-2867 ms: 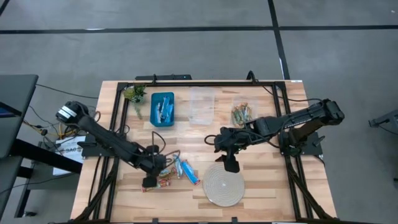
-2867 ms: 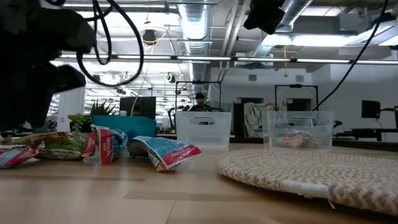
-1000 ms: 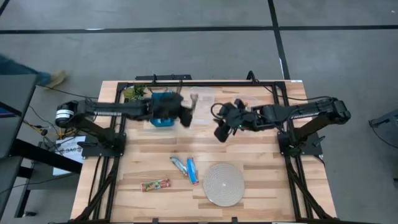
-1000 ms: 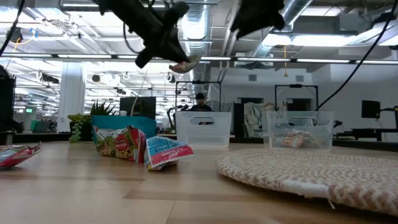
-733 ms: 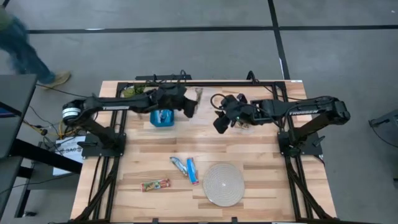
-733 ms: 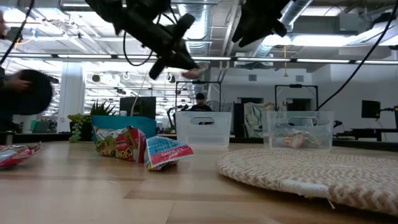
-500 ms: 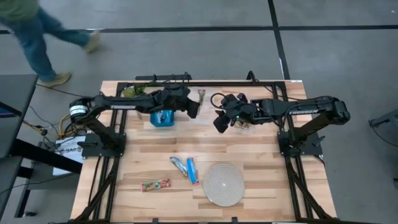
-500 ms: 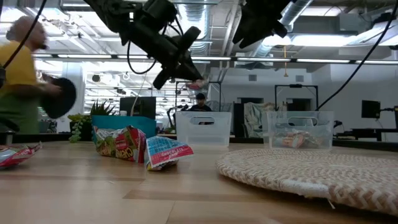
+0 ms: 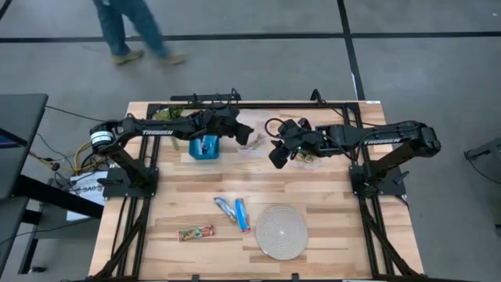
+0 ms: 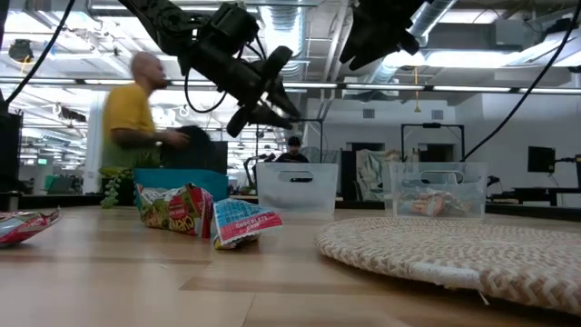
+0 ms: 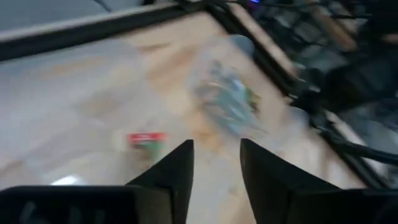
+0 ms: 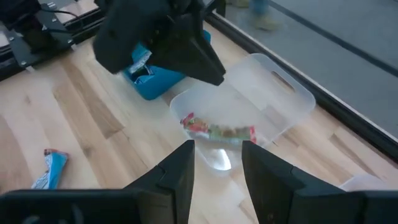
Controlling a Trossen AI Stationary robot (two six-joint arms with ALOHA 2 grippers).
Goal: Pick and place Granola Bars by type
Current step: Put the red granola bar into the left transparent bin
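Observation:
My left gripper (image 9: 247,138) is open and empty above the middle clear bin (image 9: 254,135). A red-green-brown granola bar (image 12: 217,132) lies flat on that bin's floor; it also shows in the left wrist view (image 11: 146,140). My right gripper (image 9: 275,159) is open and empty, in the air beside that bin, between it and the clear bin of tan-gold bars (image 9: 307,144). A blue bin (image 9: 205,146) holds blue bars. Two blue bars (image 9: 235,211) and one red-green-brown bar (image 9: 196,233) lie on the table near the front.
A round white woven disc (image 9: 282,231) lies at the front, right of the loose bars. A small plant (image 9: 168,117) stands at the far left corner. A person (image 9: 133,27) walks on the floor beyond the table's far edge.
My left gripper has carried a red-green-brown bar toward the table's right and far edge, from the front of the table to above the middle clear bin. The bar has left its fingertips and now lies in that bin. My right gripper has moved toward the far edge.

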